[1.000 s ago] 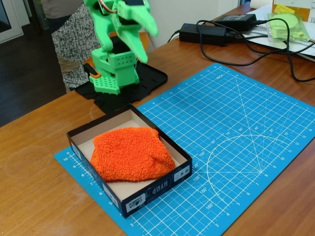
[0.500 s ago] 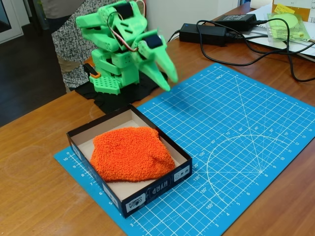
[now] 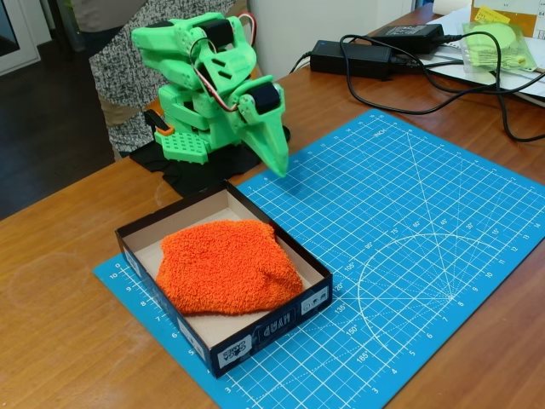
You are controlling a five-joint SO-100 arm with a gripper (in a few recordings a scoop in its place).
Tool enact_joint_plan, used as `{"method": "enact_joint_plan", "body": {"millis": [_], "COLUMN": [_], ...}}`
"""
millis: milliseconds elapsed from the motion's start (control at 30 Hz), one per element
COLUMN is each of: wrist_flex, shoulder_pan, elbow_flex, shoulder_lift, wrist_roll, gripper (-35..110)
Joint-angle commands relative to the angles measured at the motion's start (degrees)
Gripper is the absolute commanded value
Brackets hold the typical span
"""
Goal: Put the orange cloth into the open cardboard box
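Note:
The orange cloth (image 3: pixel 228 266) lies lumpy inside the open cardboard box (image 3: pixel 255 331), covering most of its beige floor. The box has black outer walls with white labels and rests on the left corner of the blue cutting mat (image 3: pixel 409 247). The green arm is folded down over its base behind the box. Its gripper (image 3: pixel 278 162) points down at the mat's far edge, just beyond the box's back corner, fingers together with nothing between them.
A black base plate (image 3: pixel 213 162) holds the arm at the table's back left. Black power adapters (image 3: pixel 358 55) and cables (image 3: pixel 460 94) lie at the back right, beside a pale green packet (image 3: pixel 498 43). A person stands behind the arm.
The arm has folded down from a raised pose. Its gripper dropped from high above the base to just over the mat's far edge. Cloth and box have not moved.

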Motion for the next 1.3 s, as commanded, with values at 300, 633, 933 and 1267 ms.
{"method": "enact_joint_plan", "body": {"millis": [300, 633, 933, 1267], "wrist_flex": [1.3, 1.7, 2.5, 2.6], "shoulder_pan": [2.5, -0.9, -4.1, -3.3], "elbow_flex": [0.3, 0.3, 0.0, 0.0], "shoulder_lift": [0.5, 0.5, 0.5, 0.5], "wrist_roll": [-1.8, -1.9, -2.4, -1.8], "gripper": [0, 0, 0, 0]}}
